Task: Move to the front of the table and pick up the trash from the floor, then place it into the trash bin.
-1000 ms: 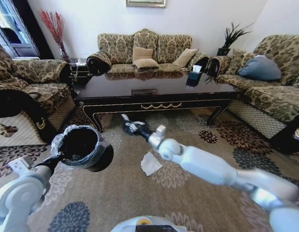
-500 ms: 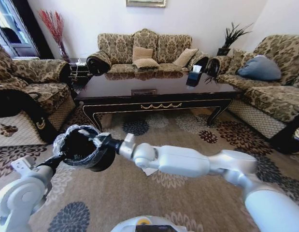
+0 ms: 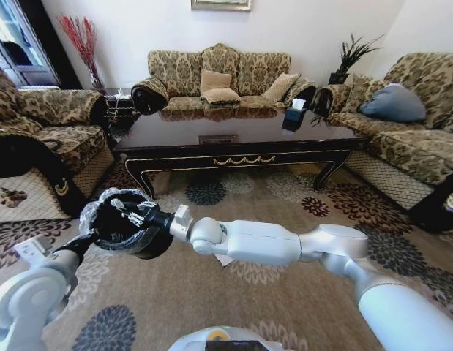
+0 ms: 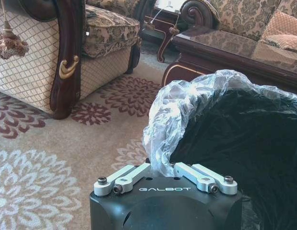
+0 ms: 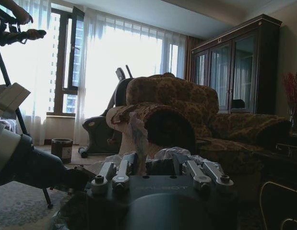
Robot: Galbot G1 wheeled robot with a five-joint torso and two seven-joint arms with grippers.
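Holding the trash bin (image 3: 124,223) off the floor (image 3: 211,307), the left end effector (image 4: 165,175) grips its lined rim; the right end effector (image 3: 127,210) is spread over its mouth.

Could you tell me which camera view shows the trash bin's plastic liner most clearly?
The left wrist view: the crinkled liner fills it close up, pinched in the left claw. The head view shows it small around the rim; the right wrist view only a dim edge.

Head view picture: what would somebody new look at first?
First, the long white right arm, its right pincer reaching over the mouth of the black trash bin, which the left pincer holds up by its crinkly liner above the floor. Behind stands the shiny dark table, with crumpled white trash peeking out under the arm.
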